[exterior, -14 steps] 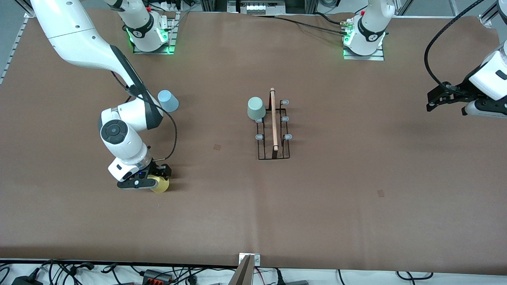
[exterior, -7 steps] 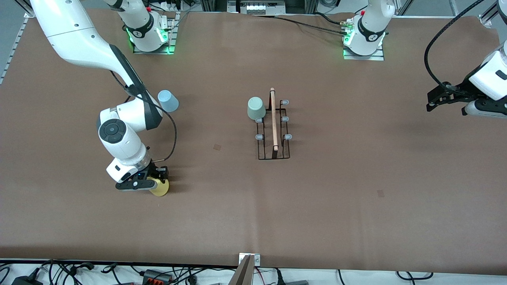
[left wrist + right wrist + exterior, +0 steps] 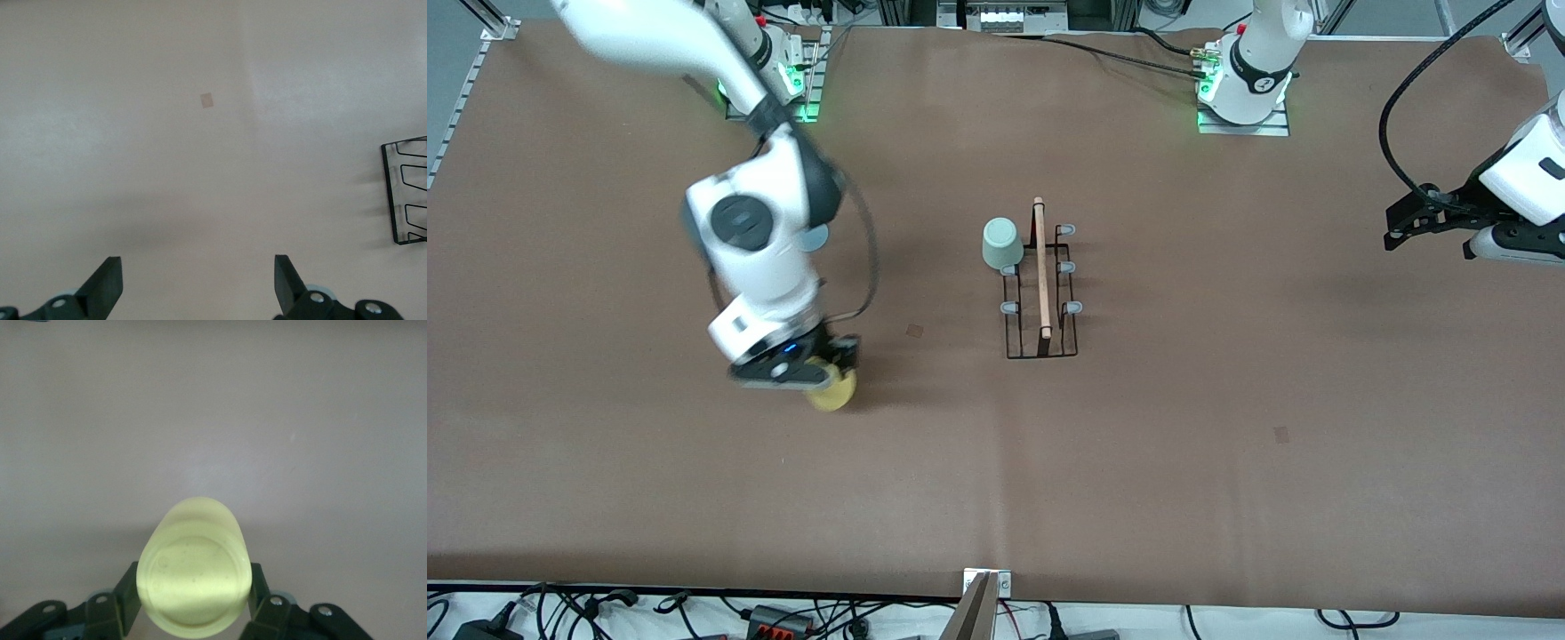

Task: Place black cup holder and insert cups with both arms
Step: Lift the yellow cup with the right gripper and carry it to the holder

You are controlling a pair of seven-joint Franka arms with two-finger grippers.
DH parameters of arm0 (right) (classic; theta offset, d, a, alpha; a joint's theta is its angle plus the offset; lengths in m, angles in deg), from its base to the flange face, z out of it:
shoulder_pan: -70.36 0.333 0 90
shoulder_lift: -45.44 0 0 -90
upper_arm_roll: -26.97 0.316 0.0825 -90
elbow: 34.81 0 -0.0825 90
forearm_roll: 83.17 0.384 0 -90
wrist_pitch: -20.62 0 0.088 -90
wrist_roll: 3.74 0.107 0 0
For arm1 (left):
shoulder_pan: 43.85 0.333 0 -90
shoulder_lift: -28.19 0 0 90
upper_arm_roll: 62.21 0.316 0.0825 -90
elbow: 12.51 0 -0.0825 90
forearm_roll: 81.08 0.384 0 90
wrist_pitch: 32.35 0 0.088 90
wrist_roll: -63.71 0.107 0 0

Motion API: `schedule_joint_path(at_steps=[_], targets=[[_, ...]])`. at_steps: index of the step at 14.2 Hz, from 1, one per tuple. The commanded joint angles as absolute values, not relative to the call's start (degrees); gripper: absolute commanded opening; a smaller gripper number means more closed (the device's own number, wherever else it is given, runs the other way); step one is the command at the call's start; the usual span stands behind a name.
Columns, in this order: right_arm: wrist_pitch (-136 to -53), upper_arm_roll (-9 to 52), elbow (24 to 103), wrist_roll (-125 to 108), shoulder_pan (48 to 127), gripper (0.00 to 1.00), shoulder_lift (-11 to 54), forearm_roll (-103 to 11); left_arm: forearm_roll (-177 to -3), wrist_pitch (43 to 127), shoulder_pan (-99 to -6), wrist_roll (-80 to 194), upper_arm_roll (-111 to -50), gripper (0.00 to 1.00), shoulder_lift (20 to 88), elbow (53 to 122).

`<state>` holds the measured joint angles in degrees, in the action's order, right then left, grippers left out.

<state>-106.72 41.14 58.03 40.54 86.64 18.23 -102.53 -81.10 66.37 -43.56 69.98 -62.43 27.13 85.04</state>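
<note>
The black cup holder (image 3: 1040,293) stands mid-table with its wooden rod handle along its length; a corner of it shows in the left wrist view (image 3: 405,193). The mint green cup (image 3: 1002,243) sits upside down on a peg of the holder, on the side toward the right arm's end. My right gripper (image 3: 818,378) is shut on the yellow cup (image 3: 831,391), held above the table; the cup shows in the lower middle of the right wrist view (image 3: 193,577). The light blue cup (image 3: 815,237) is mostly hidden by the right arm. My left gripper (image 3: 1400,222) is open and empty, waiting at the left arm's end (image 3: 197,283).
Two small dark marks lie on the brown table cover, one (image 3: 914,330) between the right gripper and the holder, one (image 3: 1281,434) nearer the front camera toward the left arm's end. Cables run along the table's front edge.
My right arm has lifted the yellow cup off the table and carried it toward the cup holder. The arm now covers most of the light blue cup. The left arm has not moved.
</note>
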Motion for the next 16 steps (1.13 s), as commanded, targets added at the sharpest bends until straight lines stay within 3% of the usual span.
schedule_joint_path(at_steps=[1,6,12,16], targets=[[-101.4,41.6,50.6,53.1,93.4,0.0,15.7,-100.4,-80.3,65.0,-43.9,71.2,-62.1,1.0,27.8,83.3],[-102.6,41.7,43.0,63.9,101.5,0.0,11.3,-97.1,-80.3,65.0,-43.9,71.2,-62.1,1.0,27.8,83.4],[-104.9,42.8,43.6,64.8,103.5,0.0,9.5,-96.1,-80.3,65.0,-43.9,71.2,-62.1,1.0,27.8,83.4],[-107.4,42.8,43.7,65.3,103.9,0.08,6.9,-96.3,-80.3,65.0,-43.9,71.2,-62.1,1.0,27.8,83.4]])
